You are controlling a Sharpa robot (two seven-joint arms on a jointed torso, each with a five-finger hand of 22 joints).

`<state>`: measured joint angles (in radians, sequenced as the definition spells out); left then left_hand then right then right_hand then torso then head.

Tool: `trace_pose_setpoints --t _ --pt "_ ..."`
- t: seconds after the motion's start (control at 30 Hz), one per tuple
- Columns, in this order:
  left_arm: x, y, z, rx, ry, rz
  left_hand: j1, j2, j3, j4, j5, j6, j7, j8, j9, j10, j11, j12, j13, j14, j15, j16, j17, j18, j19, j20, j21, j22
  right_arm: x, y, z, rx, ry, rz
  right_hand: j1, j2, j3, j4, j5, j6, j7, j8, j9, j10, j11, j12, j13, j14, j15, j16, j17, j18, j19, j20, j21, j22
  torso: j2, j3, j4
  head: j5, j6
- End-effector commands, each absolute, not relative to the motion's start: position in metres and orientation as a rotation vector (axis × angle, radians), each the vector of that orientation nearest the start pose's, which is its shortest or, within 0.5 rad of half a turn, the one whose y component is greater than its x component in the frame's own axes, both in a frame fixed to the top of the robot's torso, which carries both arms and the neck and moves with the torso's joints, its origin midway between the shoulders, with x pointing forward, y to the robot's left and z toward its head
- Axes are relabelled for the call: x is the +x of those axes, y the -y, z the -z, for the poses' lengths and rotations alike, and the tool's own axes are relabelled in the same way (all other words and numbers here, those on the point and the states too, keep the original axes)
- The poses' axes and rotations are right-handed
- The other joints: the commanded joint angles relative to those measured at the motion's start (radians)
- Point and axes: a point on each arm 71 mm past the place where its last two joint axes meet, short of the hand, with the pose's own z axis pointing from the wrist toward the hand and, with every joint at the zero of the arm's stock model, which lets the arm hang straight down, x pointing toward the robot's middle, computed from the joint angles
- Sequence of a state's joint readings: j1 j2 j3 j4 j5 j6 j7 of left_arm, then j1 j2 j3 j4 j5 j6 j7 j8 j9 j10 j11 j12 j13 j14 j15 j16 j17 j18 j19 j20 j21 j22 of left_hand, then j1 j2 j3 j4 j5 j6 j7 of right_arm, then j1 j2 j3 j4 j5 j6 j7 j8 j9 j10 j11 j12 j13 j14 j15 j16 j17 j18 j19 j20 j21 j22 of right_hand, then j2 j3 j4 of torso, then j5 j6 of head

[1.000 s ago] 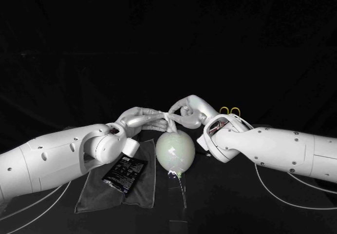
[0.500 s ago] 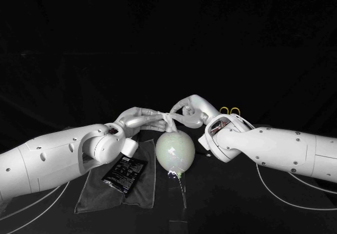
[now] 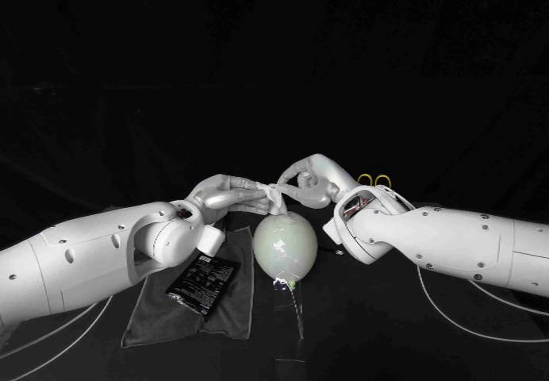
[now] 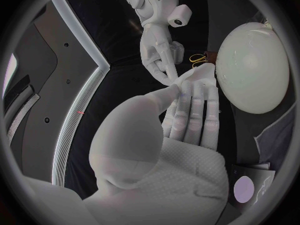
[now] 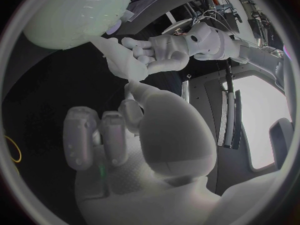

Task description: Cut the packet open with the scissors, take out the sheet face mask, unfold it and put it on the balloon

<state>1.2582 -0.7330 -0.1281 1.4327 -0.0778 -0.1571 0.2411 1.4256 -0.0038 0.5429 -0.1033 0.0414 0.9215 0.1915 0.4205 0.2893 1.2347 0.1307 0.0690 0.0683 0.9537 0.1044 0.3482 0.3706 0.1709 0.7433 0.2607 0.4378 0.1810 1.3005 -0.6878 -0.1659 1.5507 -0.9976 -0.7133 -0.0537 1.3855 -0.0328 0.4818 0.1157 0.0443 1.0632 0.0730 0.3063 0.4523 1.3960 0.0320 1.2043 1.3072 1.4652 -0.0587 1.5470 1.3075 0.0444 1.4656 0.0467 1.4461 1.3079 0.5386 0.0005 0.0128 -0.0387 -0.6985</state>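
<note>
While left robot hand (image 3: pixel 229 193) and right robot hand (image 3: pixel 309 178) pinch the mask (image 3: pixel 271 190), the packet (image 3: pixel 204 282) lies on cloth (image 3: pixel 225 319)

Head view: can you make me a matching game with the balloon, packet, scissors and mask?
1 balloon
2 packet
3 scissors
4 sheet mask

a lying on the grey cloth
b held by the left robot hand and the right robot hand
c peeking out beyond the right arm
d pale green

Pairs: 1-d, 2-a, 3-c, 4-b
</note>
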Motion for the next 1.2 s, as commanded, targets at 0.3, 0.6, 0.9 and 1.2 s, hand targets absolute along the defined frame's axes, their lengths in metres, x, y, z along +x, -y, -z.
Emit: trace_pose_setpoints --t 0.3,0.6,0.9,1.2 --pt "0.5 -0.171 0.194 -1.015 -1.701 1.555 -0.018 0.015 -0.011 0.023 0.007 0.011 -0.008 0.002 0.107 0.013 -0.008 0.006 0.003 0.011 -0.003 0.001 -0.001 0.005 -0.01 0.003 0.008 0.002 0.482 0.138 0.16 0.295 -1.445 -0.937 0.0 0.012 0.007 -0.003 0.004 0.011 -0.006 0.025 0.033 0.049 -0.041 0.02 0.012 0.099 -0.01 0.005 0.241 -0.018 0.053 -0.004 0.005 0.229 0.0 -0.0002 0.0004 0.0 0.0" --pt "0.5 -0.176 0.194 -1.029 -1.692 1.553 -0.017 0.014 -0.011 0.021 0.007 0.012 -0.011 0.003 0.108 0.016 -0.011 0.007 0.003 0.012 -0.005 0.002 -0.002 0.006 -0.01 0.002 0.009 0.002 0.481 0.151 0.157 0.347 -1.408 -0.937 -0.001 0.011 0.008 -0.005 0.004 0.01 -0.006 0.027 0.034 0.049 -0.041 0.02 0.013 0.099 -0.01 0.005 0.241 -0.018 0.053 -0.005 0.005 0.229 0.0 0.0001 0.0003 0.001 0.002" --pt "0.5 -0.176 0.194 -1.026 -1.701 1.56 -0.015 0.013 -0.01 0.017 0.007 0.016 -0.015 0.004 0.109 0.02 -0.014 0.009 0.003 0.015 -0.008 0.002 -0.002 0.007 -0.01 0.002 0.01 0.003 0.48 0.157 0.155 0.373 -1.393 -0.941 -0.001 0.011 0.008 -0.005 0.004 0.01 -0.006 0.027 0.034 0.049 -0.041 0.02 0.013 0.099 -0.01 0.005 0.241 -0.018 0.053 -0.005 0.005 0.229 0.0 0.0003 -0.0008 0.001 0.002" --pt "0.5 -0.176 0.194 -1.019 -1.706 1.56 -0.015 0.012 -0.01 0.017 0.007 0.016 -0.016 0.004 0.109 0.021 -0.014 0.009 0.003 0.015 -0.008 0.002 -0.002 0.007 -0.01 0.002 0.01 0.003 0.48 0.158 0.156 0.383 -1.411 -0.943 -0.002 0.01 0.011 -0.007 0.004 0.009 -0.006 0.029 0.035 0.05 -0.041 0.02 0.013 0.099 -0.01 0.005 0.241 -0.019 0.053 -0.005 0.006 0.229 0.0 0.0 0.0002 -0.002 0.001"
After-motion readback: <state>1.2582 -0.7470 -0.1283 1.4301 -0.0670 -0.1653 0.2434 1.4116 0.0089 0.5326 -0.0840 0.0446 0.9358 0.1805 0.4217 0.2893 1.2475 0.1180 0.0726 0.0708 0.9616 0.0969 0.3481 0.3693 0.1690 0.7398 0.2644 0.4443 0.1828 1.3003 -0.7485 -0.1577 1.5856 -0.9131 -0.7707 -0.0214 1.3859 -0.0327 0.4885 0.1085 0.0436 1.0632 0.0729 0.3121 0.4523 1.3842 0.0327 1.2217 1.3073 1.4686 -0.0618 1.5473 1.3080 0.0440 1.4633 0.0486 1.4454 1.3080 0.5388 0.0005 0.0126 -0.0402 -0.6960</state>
